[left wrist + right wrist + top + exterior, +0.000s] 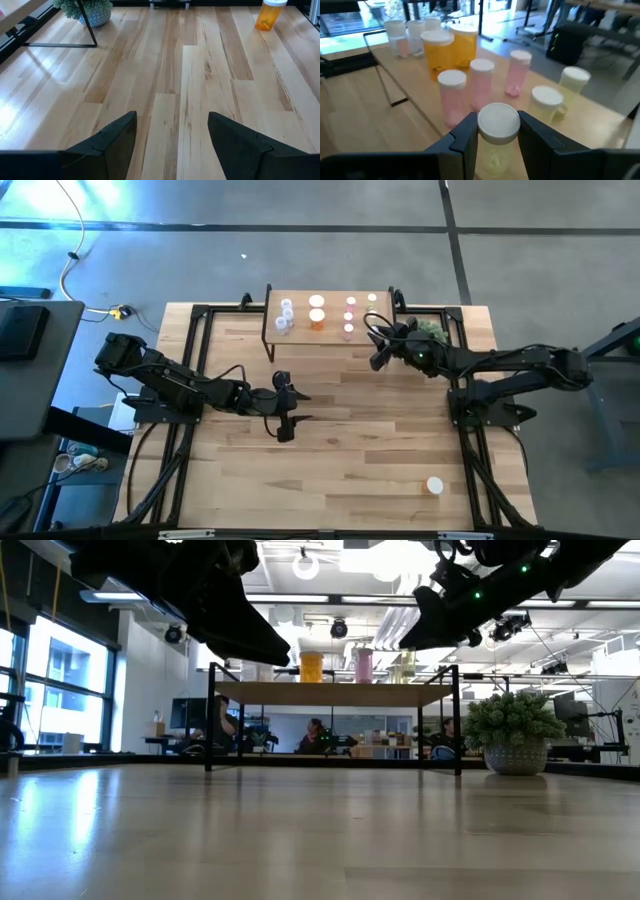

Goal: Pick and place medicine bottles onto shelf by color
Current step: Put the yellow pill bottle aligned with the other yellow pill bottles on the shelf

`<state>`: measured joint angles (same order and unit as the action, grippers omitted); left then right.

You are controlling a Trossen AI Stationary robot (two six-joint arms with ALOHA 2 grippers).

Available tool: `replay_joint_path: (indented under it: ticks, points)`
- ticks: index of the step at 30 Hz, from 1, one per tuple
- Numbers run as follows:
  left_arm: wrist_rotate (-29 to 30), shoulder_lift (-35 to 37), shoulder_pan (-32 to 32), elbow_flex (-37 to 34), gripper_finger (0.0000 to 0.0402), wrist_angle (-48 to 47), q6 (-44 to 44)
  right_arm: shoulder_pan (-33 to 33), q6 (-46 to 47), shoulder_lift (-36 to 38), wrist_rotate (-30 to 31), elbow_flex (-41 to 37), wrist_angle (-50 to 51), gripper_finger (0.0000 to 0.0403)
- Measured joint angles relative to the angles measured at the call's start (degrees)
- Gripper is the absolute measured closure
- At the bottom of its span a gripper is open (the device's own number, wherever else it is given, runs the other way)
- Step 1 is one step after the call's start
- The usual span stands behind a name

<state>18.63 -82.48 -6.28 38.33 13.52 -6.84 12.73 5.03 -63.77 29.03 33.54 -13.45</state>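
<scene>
1. The right gripper (498, 131) hangs at the shelf's (300, 330) right end, its fingers closed on a pale yellow-green bottle (496, 135) with a white cap.
2. The left gripper (172, 140) hovers over the middle of the desk (350, 460), fingers spread wide, holding nothing.
3. Clear, orange, pink and pale bottles stand grouped on the shelf; an orange bottle (270, 15) stands alone on the desk's near right part.

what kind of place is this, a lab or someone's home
Most likely a robotics lab or open workshop, not a home: a concrete floor around the wooden table, exposed ceiling lights, and people seated at desks beyond the small shelf.
</scene>
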Motion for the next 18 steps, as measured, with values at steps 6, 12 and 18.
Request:
replay_joint_path:
  ticks: [6,12,18]
  points:
    - [0.0,0.0,0.0,0.0,0.0167,0.0,0.0,1.5,1.6,0.0,-1.7,0.0,1.6,0.0295]
    - [0.0,0.0,0.0,0.0,0.0167,0.0,0.0,2.8,2.3,-0.3,-2.8,0.0,2.5,0.0295]
    - [0.0,0.0,0.0,0.0,0.0167,0.0,0.0,4.7,2.7,-0.2,-5.5,0.0,3.0,0.0295]
